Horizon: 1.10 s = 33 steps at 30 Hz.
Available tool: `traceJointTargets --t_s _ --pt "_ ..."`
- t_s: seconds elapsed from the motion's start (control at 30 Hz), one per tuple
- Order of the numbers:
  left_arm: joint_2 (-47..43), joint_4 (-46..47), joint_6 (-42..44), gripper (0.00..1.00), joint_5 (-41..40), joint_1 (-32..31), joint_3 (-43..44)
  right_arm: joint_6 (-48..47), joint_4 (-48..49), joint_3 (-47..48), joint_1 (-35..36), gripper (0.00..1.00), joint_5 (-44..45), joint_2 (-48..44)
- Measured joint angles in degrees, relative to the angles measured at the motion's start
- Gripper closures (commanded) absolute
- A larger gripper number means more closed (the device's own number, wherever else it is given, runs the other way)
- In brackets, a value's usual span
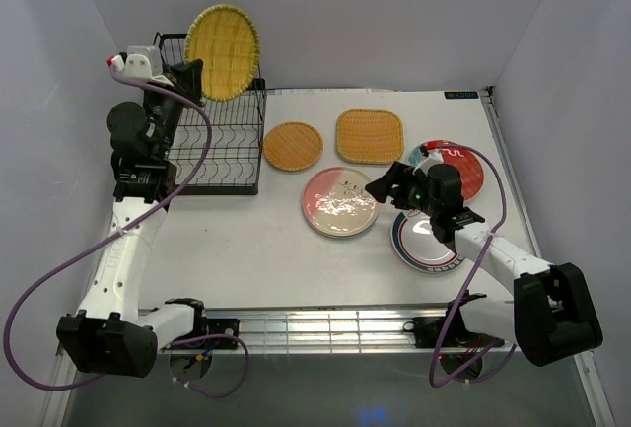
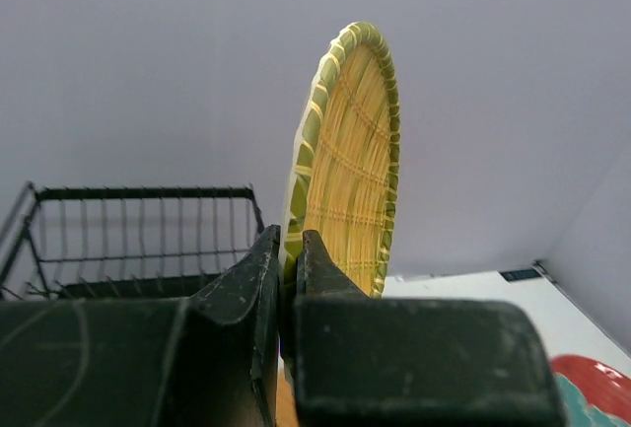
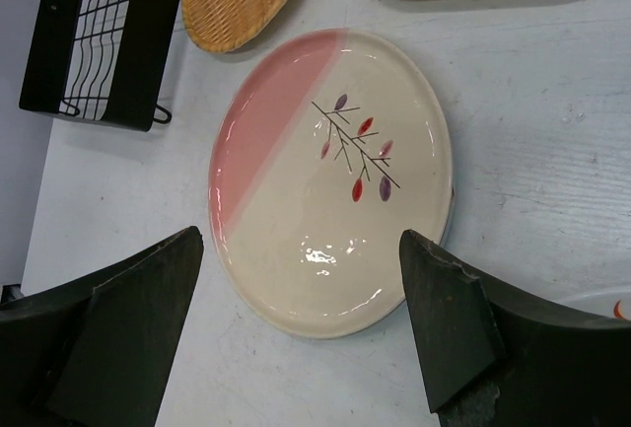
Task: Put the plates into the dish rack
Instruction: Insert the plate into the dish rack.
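Over the dish rack [image 1: 225, 146] at the back left of the worktop [image 1: 246, 249], the left pincer [image 2: 289, 249] is clamped on the lower rim of a woven yellow plate [image 2: 350, 161] held upright on edge, arm stretched forward, wrist raised. The plate looks light, stiff and grippy, so a rim pinch should do. Mid-worktop, the right pincer [image 3: 301, 249] hangs jaws wide, tilted nearer level and pointing left at the flat-lying pink-and-white plate [image 3: 325, 180], seemingly clear of it; the glaze is likely slick, heavier and breakable, so take it by the rim.
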Motion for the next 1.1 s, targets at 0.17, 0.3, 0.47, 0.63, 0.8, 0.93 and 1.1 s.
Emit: traceJointTargets --t_s 0.17,0.3,0.47,0.63,0.8,0.93,1.1 --pt "1.6 -1.0 2.8 1.0 -1.2 4.2 5.3 -0.2 0.0 0.0 0.0 0.14 -1.1 0.4" --pt "5.1 -0.9 2.7 1.0 1.1 11.1 8.3 -0.2 0.0 0.0 0.0 0.14 -1.8 1.0" --pt "13.3 -1.4 0.8 1.0 4.5 19.6 14.4 -0.2 0.0 0.0 0.0 0.14 -2.4 1.0" --pt "20.7 -2.1 1.1 1.0 5.1 22.9 19.6 -0.2 0.0 0.0 0.0 0.14 -2.4 0.5" --pt "25.9 -2.1 3.5 1.0 5.2 22.6 23.6 -0.2 0.0 0.0 0.0 0.14 -2.5 0.4" --pt "29.1 -1.8 5.9 1.0 4.0 22.4 26.7 -0.2 0.0 0.0 0.0 0.14 -2.5 0.4" --pt "31.7 -1.7 8.1 1.0 1.2 22.4 28.7 -0.2 0.0 0.0 0.0 0.14 -2.7 0.7"
